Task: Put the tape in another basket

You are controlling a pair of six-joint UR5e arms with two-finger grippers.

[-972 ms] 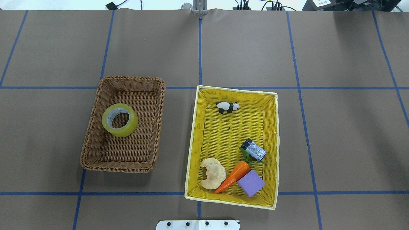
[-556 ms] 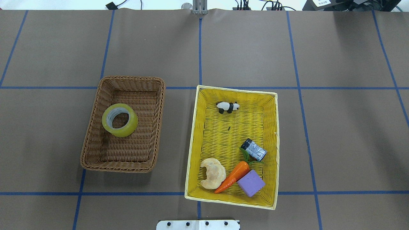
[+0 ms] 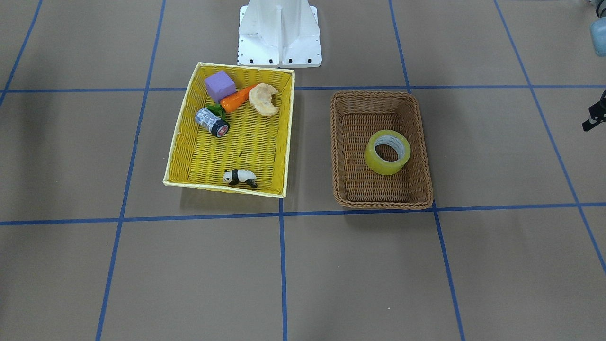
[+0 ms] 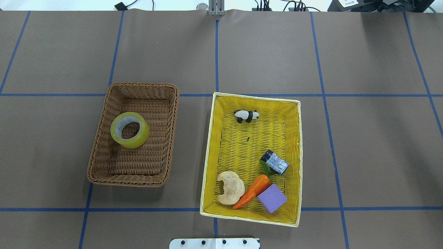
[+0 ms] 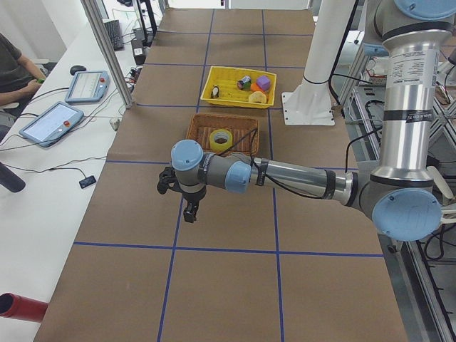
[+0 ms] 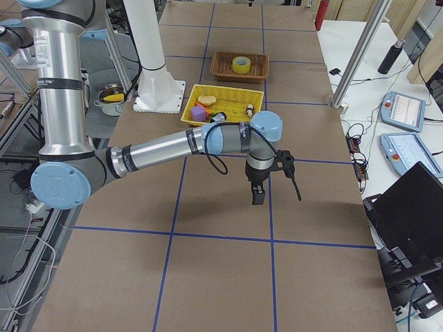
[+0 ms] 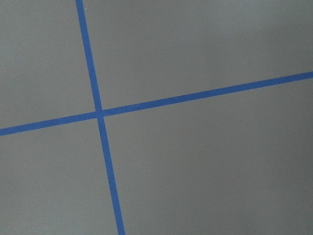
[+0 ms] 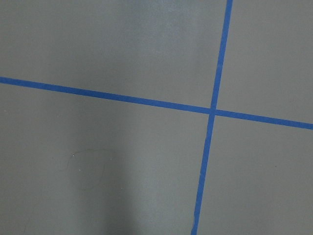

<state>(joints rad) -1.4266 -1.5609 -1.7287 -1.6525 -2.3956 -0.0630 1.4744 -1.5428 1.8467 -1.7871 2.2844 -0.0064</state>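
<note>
The tape (image 4: pixel 139 137), a yellowish ring with a white core, lies flat in the brown wicker basket (image 4: pixel 138 84); both also show in the front view, the tape (image 3: pixel 386 165) and the basket (image 3: pixel 374 94). My left gripper (image 5: pixel 191 211) hangs over bare table well away from the baskets, toward the table's left end. My right gripper (image 6: pixel 257 196) hangs over bare table toward the right end. I cannot tell whether either is open or shut. Both wrist views show only brown table and blue tape lines.
A yellow woven basket (image 4: pixel 254 96) stands right of the brown one. It holds a toy panda (image 4: pixel 246 115), a grey-and-black cylinder (image 4: pixel 275 162), a carrot (image 4: pixel 252 191), a purple block (image 4: pixel 272 197) and a pastry (image 4: pixel 230 187). The robot base (image 3: pixel 279 33) stands in front of it.
</note>
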